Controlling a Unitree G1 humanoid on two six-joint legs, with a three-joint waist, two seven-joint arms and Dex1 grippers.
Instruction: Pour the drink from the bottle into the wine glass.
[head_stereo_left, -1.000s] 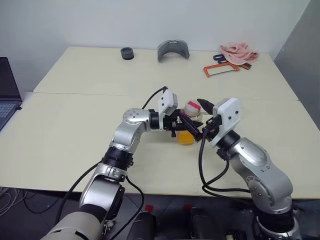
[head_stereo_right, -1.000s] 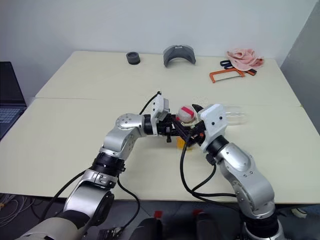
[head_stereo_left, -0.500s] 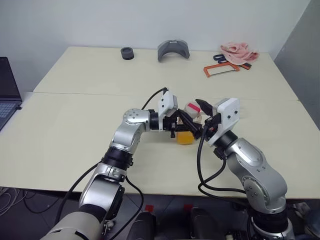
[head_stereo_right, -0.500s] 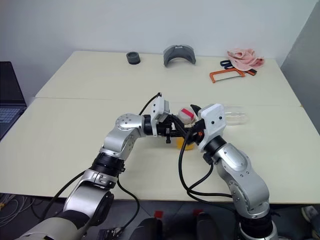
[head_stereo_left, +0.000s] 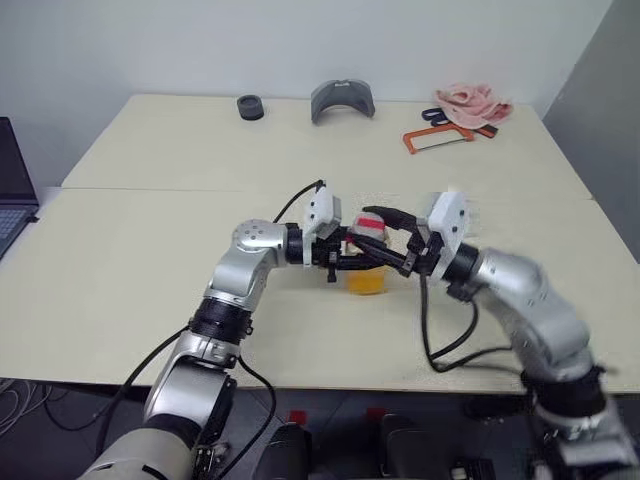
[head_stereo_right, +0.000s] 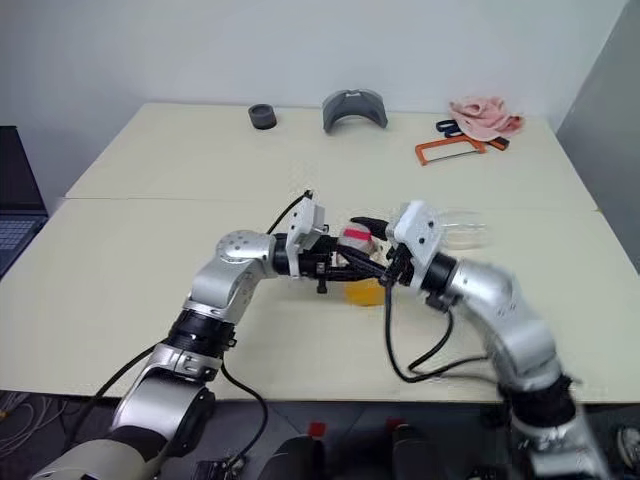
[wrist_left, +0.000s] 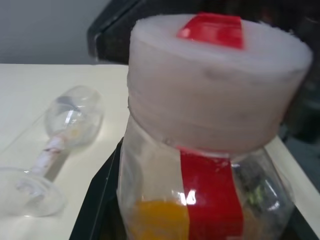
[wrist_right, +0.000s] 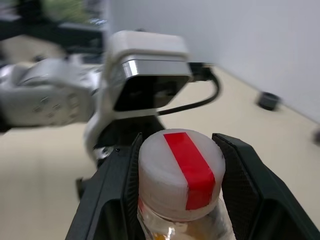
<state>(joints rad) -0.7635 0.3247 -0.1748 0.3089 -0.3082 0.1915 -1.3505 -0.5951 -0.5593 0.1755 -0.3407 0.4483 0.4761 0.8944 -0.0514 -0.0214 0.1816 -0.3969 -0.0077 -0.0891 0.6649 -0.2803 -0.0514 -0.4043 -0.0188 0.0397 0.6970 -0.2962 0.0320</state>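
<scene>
The bottle (head_stereo_left: 364, 262) stands upright just above the table, a little orange drink (head_stereo_left: 365, 283) at its bottom and a red stripe running over its white cap (wrist_right: 181, 167). From the left, my left gripper (head_stereo_left: 348, 263) is shut on the bottle's body. My right gripper (head_stereo_left: 374, 238) reaches in level from the right, and its black fingers (wrist_right: 120, 185) press both sides of the cap. The wine glass (head_stereo_right: 466, 232) lies on its side on the table behind my right wrist, clear and with no drink in its bowl (wrist_left: 72, 120).
Along the far table edge sit a black ring (head_stereo_left: 250, 105), a grey curved piece (head_stereo_left: 342, 100), an orange hacksaw (head_stereo_left: 440, 135) and a pink cloth (head_stereo_left: 470, 100). A laptop (head_stereo_left: 10, 190) sits at the far left. A seam (head_stereo_left: 150, 188) crosses the tabletop.
My right gripper has turned level and its fingers have drawn in around the bottle's cap, the elbow swinging out to the right. The left gripper with the bottle has shifted slightly left.
</scene>
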